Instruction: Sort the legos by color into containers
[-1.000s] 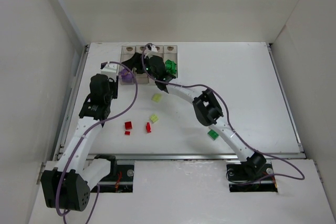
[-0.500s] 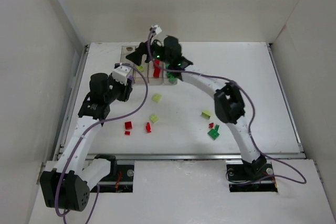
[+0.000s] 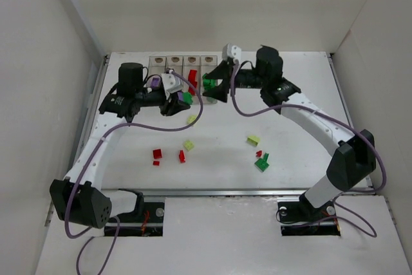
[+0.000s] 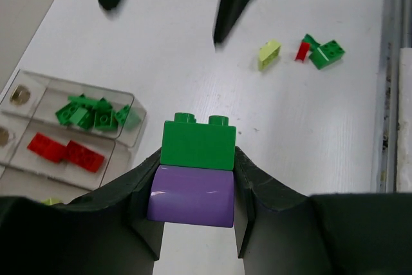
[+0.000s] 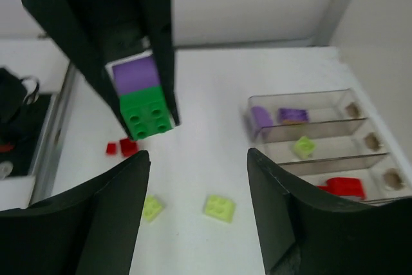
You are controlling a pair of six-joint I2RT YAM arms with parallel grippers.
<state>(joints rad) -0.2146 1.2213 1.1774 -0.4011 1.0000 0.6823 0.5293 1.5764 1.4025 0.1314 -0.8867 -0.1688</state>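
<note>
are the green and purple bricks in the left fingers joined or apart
Joined: the green brick sits flush on the purple brick with no gap, the stack pinched between the left fingers.

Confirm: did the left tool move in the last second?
Yes. The left tool, shut on stacked green-purple legos, shifted right along the containers' near end.

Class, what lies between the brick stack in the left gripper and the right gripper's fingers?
Nothing. In the left wrist view, only bare table shows between the green-on-purple stack in the left gripper and the open right gripper.
</note>
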